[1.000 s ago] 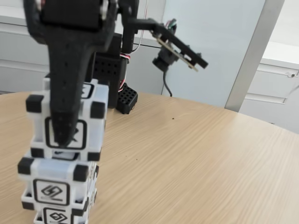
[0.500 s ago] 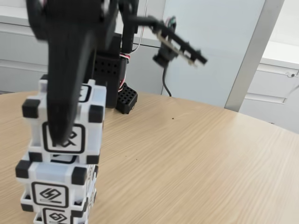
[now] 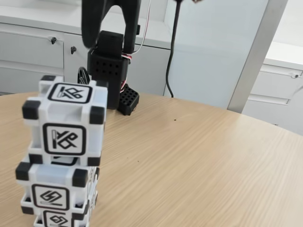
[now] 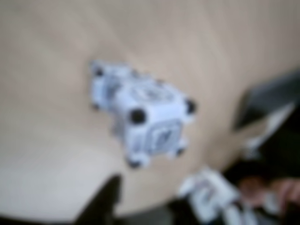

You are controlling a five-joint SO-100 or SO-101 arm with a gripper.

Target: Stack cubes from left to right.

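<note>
**Three cubes standing stacked at the near left of the wooden surface**

Three white plastic cubes are sitting one on another at the left edge of the fixed view. The top cube (image 3: 64, 125) is showing black corner blocks and a black-framed square glyph on its front and upper faces. It is resting on the middle cube (image 3: 54, 189), set slightly askew so its edges are not lining up with the one below. The bottom cube (image 3: 57, 218) is being cut off by the lower edge of the picture. In the blurred wrist view the stack (image 4: 140, 115) is appearing from above as a white shape with dark corners, standing free on the pale wood.

The light wood-grain surface (image 3: 199, 161) is stretching away to the right. Behind the stack the arm's black perforated base (image 3: 111, 71) is standing near the far edge, with a small black perforated block (image 3: 128, 100) just beside it and a black cable (image 3: 174, 47) hanging down. White cabinets (image 3: 33, 52) are lining the wall behind.

A dark shape is entering the wrist view's lower edge; whether the hand is open or closed cannot be told, though nothing is touching the cubes.
</note>
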